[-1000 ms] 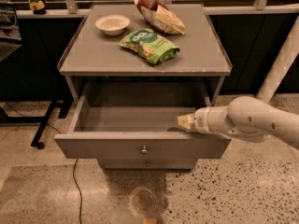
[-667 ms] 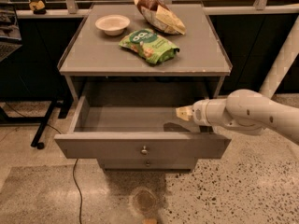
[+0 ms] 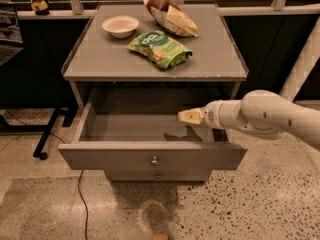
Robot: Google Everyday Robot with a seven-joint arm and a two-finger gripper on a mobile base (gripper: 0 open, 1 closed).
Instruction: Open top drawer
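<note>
The top drawer (image 3: 115,157) is pulled far out of the grey cabinet; its flat front carries a small round metal knob (image 3: 154,160) at centre, and its inside looks empty. Below it a narrower drawer front (image 3: 159,175) with a like knob stays in. My gripper (image 3: 186,117) reaches in from the right on a white arm. It hovers above the drawer's open interior at its right side, touching nothing.
On the cabinet top (image 3: 100,59) lie a white bowl (image 3: 120,25), a green snack bag (image 3: 159,48) and a brown chip bag (image 3: 170,15). A black cable (image 3: 80,194) runs on the speckled floor at left. A white pole (image 3: 302,64) stands at right.
My gripper has moved left and up, away from the drawer's front right edge and over its interior. The drawer has stayed open.
</note>
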